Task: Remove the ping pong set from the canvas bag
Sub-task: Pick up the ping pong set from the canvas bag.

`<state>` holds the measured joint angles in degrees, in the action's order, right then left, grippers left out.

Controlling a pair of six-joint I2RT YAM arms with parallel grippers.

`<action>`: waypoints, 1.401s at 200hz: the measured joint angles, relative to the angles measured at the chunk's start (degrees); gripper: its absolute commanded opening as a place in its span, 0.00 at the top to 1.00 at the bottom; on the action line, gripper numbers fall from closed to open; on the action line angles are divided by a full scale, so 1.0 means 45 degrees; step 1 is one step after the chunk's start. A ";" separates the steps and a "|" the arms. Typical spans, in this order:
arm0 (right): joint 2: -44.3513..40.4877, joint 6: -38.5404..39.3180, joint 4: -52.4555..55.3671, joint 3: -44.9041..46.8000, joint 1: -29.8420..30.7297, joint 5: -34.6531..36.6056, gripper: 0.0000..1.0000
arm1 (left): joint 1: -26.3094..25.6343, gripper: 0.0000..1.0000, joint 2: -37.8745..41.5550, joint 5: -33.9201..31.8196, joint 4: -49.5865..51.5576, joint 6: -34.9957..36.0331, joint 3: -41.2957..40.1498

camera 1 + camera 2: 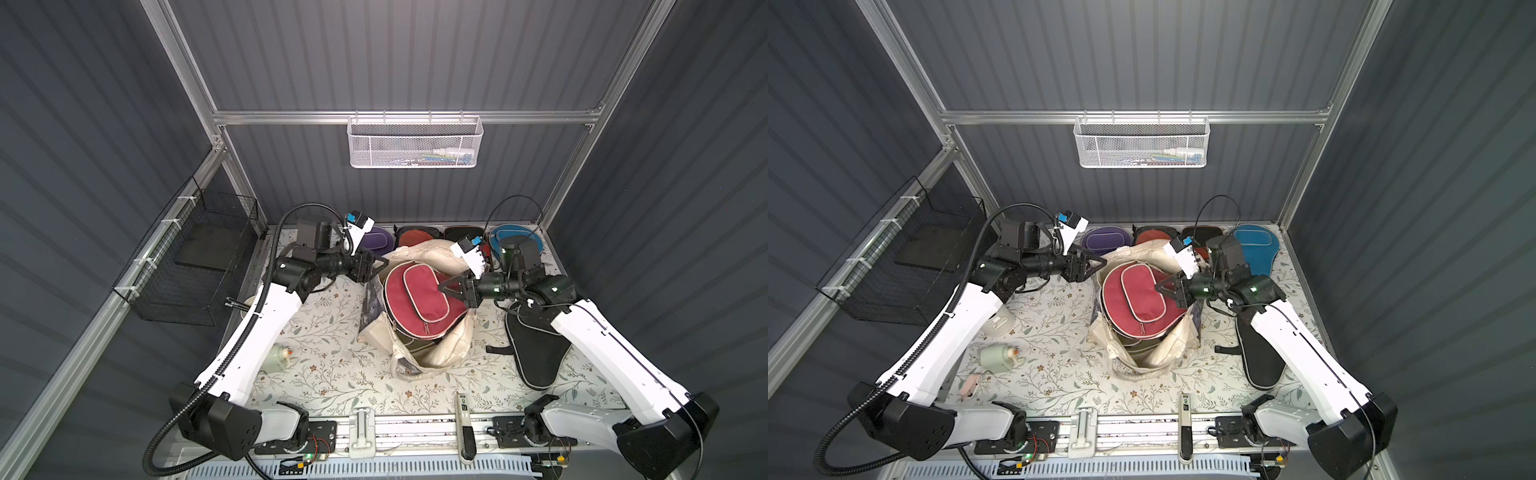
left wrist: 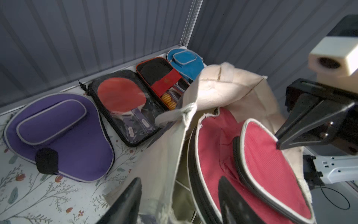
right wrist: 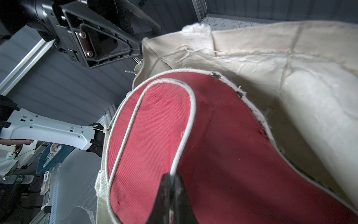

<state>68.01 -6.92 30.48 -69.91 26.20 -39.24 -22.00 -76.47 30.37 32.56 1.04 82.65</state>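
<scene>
Black fabric is met nearest on the right: a black cover lies flat on the floral tabletop at four o'clock from the canvas bag, partly beneath the right arm and apart from the bag. The canvas bag is slumped at the table's centre with its mouth gaping upward, and olive fabric is glimpsed deep in the mouth at six o'clock. A maroon cover is lodged in that mouth, ringed by the cream rim, so it is not yet out. The right gripper is seen at three o'clock, its jaws pressed together on the pale piping of the maroon cover's pocket. The left gripper is placed at the rim at ten o'clock; its fingers are spread, with the canvas wall between them but not pinched. Against the far wall, from eleven to one o'clock, a purple cover, a clear case showing a red paddle, a red-and-black case and a blue cover are laid in a row outside the bag.

The drawing-out of the maroon cover is judged to be the step in hand. A lift upward and toward three o'clock is called for next. The rim would probably need to be clamped by the left gripper so that the bag is not dragged along, and the thin piping may slip.
</scene>
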 measured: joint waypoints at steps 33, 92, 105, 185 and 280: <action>-0.0010 -0.0039 -0.0112 -0.0568 -0.0019 -0.0034 1.00 | 0.0000 0.30 0.0000 0.0272 -0.0204 -0.0010 0.0573; -0.0005 -0.0005 -0.0189 -0.1622 -0.0019 0.0102 1.00 | 0.0005 0.29 -0.0010 0.1855 -0.0491 -0.0199 0.0583; 0.0034 0.0024 -0.0204 -0.1763 -0.0015 0.0151 1.00 | 0.0005 0.29 -0.0010 0.2244 -0.0563 -0.0311 0.0583; 0.0641 0.0073 -0.0884 -0.1851 -0.0015 0.1107 1.00 | 0.0005 0.28 -0.0063 0.3560 -0.0291 -0.0690 0.0563; 0.0641 0.0078 -0.1773 -0.1622 -0.0005 0.1433 1.00 | 0.0005 0.28 -0.1044 0.3555 0.1054 -0.0962 0.1132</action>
<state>70.89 -6.57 22.50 -77.21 26.17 -32.80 -21.98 -81.17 46.37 37.30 -3.29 87.74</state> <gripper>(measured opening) 0.050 0.717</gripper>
